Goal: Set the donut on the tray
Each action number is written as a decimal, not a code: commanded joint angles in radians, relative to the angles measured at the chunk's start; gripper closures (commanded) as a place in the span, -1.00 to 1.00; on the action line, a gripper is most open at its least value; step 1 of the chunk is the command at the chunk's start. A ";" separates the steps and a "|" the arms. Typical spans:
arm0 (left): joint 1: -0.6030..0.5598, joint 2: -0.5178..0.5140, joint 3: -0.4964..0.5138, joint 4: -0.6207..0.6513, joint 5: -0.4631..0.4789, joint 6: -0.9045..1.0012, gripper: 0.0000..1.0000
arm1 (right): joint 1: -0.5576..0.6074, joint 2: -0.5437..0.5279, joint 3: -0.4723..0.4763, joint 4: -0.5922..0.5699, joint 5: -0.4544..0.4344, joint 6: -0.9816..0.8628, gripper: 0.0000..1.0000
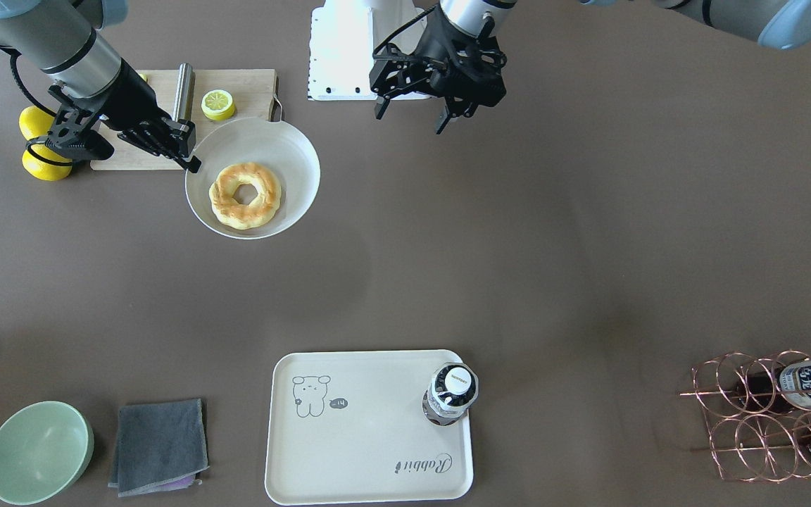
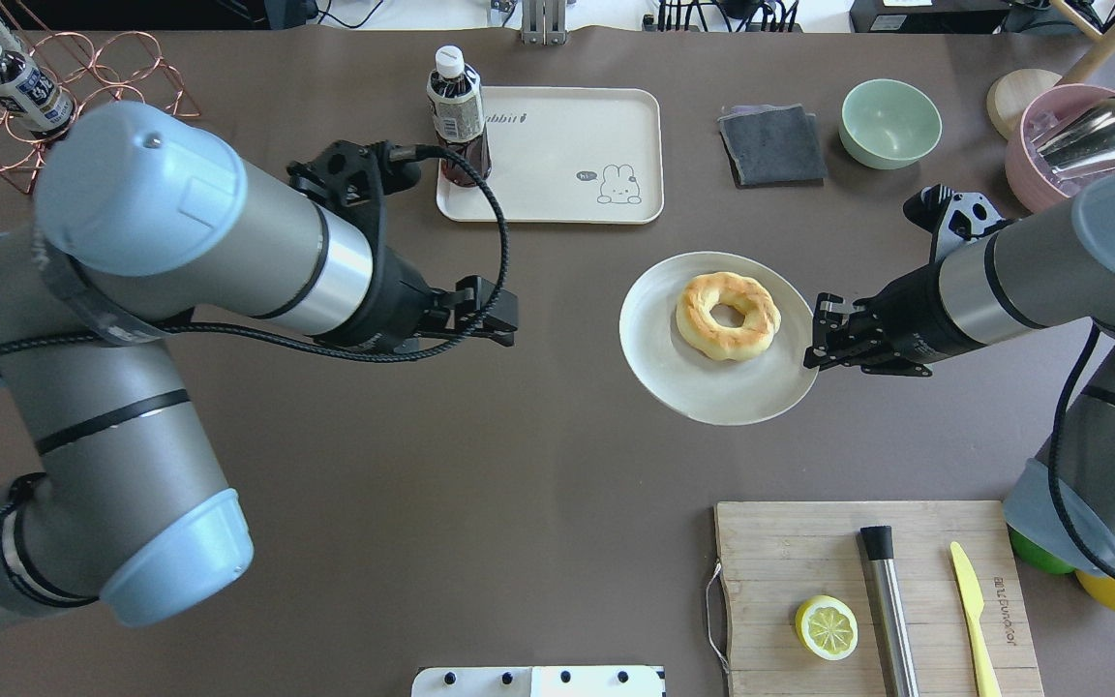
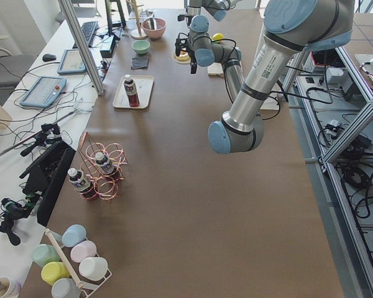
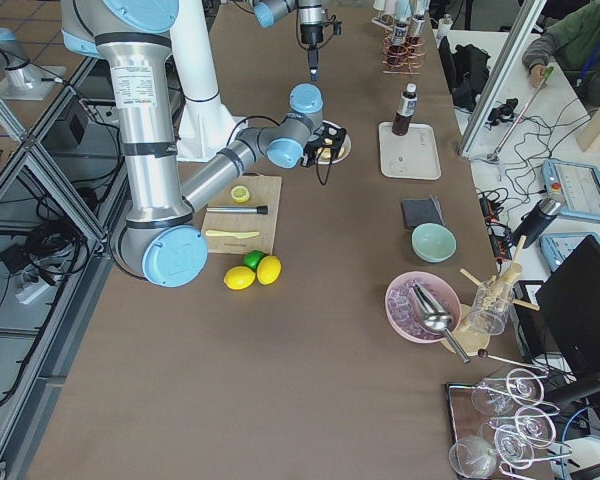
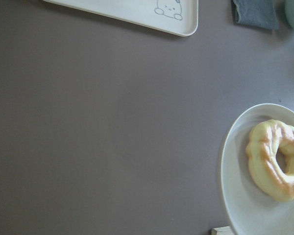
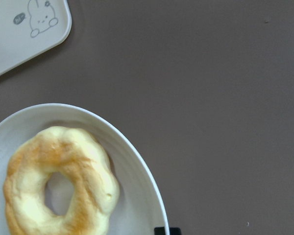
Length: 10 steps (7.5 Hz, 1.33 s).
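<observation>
The right two-finger gripper (image 1: 191,160) is pinching the rim of a round white plate (image 1: 293,151), its fingers drawn close together on that edge. The plate seems to be riding clear of the brown table (image 1: 588,246), though I cannot be sure. The golden-brown ring-shaped donut (image 1: 265,204) is lying flat in the plate's middle, with neither gripper touching it. The left two-finger gripper (image 1: 411,118) is hanging with its fingers spread wide, carrying nothing, well apart from the plate. Farther out, across the table, the cream rectangular plastic tray with the rabbit drawing (image 1: 370,422) is waiting, and a dark capped drink bottle (image 1: 451,394) is standing upright in one corner of it.

The donut is looking light, soft and easy to crush, with a ridged crust that should be giving fair friction. I would be taking it across one side of the ring, one finger in the centre hole and one on the outer edge, squeezing gently.
</observation>
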<state>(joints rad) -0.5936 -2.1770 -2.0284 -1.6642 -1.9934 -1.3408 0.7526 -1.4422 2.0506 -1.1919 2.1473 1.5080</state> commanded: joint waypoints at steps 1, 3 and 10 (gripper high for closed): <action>-0.126 0.130 -0.072 -0.005 -0.120 0.100 -0.96 | 0.071 0.153 -0.186 -0.012 -0.014 0.205 1.00; -0.158 0.212 -0.105 -0.005 -0.125 0.199 -0.96 | 0.108 0.399 -0.442 -0.078 -0.058 0.274 1.00; -0.417 0.382 -0.079 -0.005 -0.347 0.566 -0.96 | 0.013 0.767 -0.978 0.133 -0.309 0.566 1.00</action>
<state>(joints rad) -1.0019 -1.7987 -2.1111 -1.6676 -2.3321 -0.7849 0.8075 -0.6862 1.1315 -1.1431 1.9208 2.0125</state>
